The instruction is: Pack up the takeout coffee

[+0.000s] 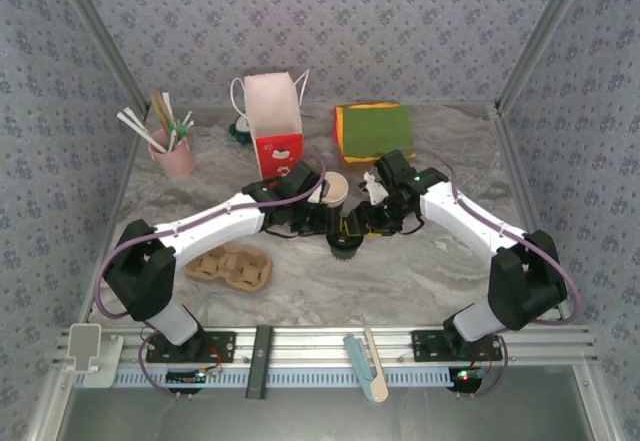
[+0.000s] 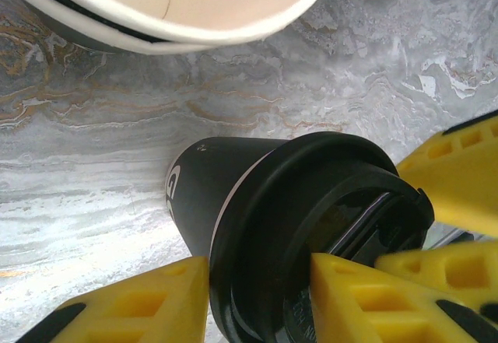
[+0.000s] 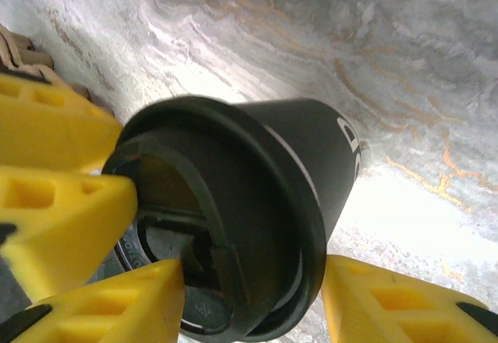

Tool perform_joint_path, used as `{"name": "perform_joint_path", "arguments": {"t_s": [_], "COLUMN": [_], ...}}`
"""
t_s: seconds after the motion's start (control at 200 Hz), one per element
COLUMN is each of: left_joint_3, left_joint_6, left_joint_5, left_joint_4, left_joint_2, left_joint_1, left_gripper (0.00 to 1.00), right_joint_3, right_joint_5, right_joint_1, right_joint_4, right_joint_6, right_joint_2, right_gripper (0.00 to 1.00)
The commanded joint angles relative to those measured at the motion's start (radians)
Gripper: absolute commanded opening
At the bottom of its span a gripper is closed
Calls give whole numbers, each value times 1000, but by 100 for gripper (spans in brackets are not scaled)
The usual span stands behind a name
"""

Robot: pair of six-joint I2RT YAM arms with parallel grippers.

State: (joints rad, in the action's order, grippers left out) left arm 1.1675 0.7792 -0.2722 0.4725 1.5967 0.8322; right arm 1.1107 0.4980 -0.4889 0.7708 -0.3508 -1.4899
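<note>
1. The left gripper (image 2: pixel 261 269) is partly closed and clamped on the lidded cup (image 2: pixel 202 195). One yellow finger presses the outside of the black lid (image 3: pixel 257 172), and the other sits in the lid's sunken top.
2. The right gripper (image 3: pixel 255 269) straddles the same lid from the opposite side. One finger rests in the recess and the other is just beside the rim. I cannot tell whether it is pressing or standing slightly clear.
3. The lidded cup is near the middle of the tabletop (image 1: pixel 420 281), with its narrow base pointing down. I cannot tell whether the base rests on the surface.
4. The open cup (image 1: pixel 335 187) stands just beyond it, toward the far edge. It is dark outside, with a white rolled rim and a pale inside.
5. The tabletop is smooth grey-white marble pattern with rusty veins. A metal rail (image 1: pixel 320 346) runs along its near edge.
6. The walls (image 1: pixel 350 21) are blue-grey with a small floral print.
7. A red and white paper bag (image 1: pixel 272 121) stands at the far edge.
8. A pink cup (image 1: pixel 175 159) of sticks is near the far left corner.
9. A green and yellow stack (image 1: pixel 375 129) lies at the far edge, right of the bag.
10. A moulded brown cardboard carrier (image 1: pixel 232 266) lies left of the middle.
11. The gripper fingers (image 2: pixel 140 304) are blocky yellow plastic with rectangular pockets.
</note>
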Motion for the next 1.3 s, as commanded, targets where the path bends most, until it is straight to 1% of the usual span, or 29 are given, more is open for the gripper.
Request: {"name": "perform_joint_path", "arguments": {"t_s": [0.0,0.12,0.165,0.245,0.295,0.36,0.445,0.52,1.019,1.174,1.294], "left_joint_3": [-33,-31,-29,-28,-27,-25,-25,-27,-75,-83,-65], "left_joint_6": [-8,-8,-9,-10,-11,-10,-12,-12,-10,-11,-15], "left_joint_5": [24,27,27,26,28,27,27,27,35,34,39], "left_joint_4": [77,78,78,80,80,80,81,81,67,64,76], "left_joint_2": [5,5,5,6,8,9,9,10,19,22,13], "left_joint_1": [13,15,15,16,16,19,18,18,18,20,22], "left_gripper": [38,38,38,38,38,38,38,38,38,38,37], "right_joint_3": [47,53,55,62,64,61,60,54,-120,-126,-90], "right_joint_5": [10,16,17,17,16,19,20,19,-22,-29,-32], "right_joint_1": [21,31,33,36,35,35,34,33,30,30,28], "right_joint_4": [-1,-7,-10,-13,-16,-26,-34,-38,-51,-45,-24], "right_joint_6": [-11,-12,-12,-9,-8,-8,-8,-10,-8,-8,-8], "right_joint_2": [-17,-17,-19,-32,-41,-50,-66,-73,-28,-21,-9], "right_gripper": [50,53,53,46,44,39,37,30,29,29,33]}}
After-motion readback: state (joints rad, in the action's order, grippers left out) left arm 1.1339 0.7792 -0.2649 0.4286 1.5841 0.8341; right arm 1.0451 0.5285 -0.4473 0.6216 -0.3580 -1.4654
